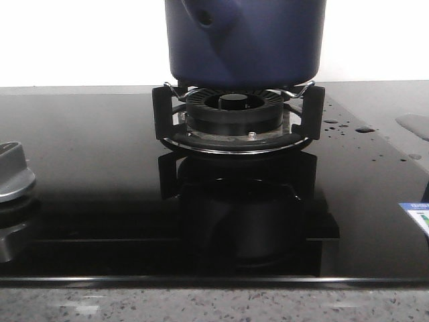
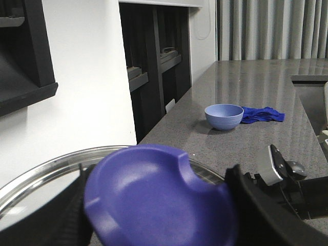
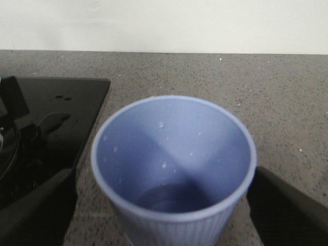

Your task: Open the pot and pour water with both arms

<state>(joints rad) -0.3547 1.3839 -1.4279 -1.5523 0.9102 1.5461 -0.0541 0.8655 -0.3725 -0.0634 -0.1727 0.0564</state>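
The dark navy-blue cylindrical metal pot [image 1: 244, 40] sits on the black ring-shaped burner [image 1: 234, 111], at 12 o'clock on the black glass hob [image 1: 87, 174]. The left gripper [image 2: 159, 205] clamps a blue lid knob [image 2: 159, 197]. The right gripper [image 3: 171, 200] clasps a pale blue ribbed plastic cup [image 3: 174, 169].

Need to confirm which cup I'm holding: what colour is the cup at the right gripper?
Light periwinkle blue cup, ribbed outside; clearest in the right wrist view.
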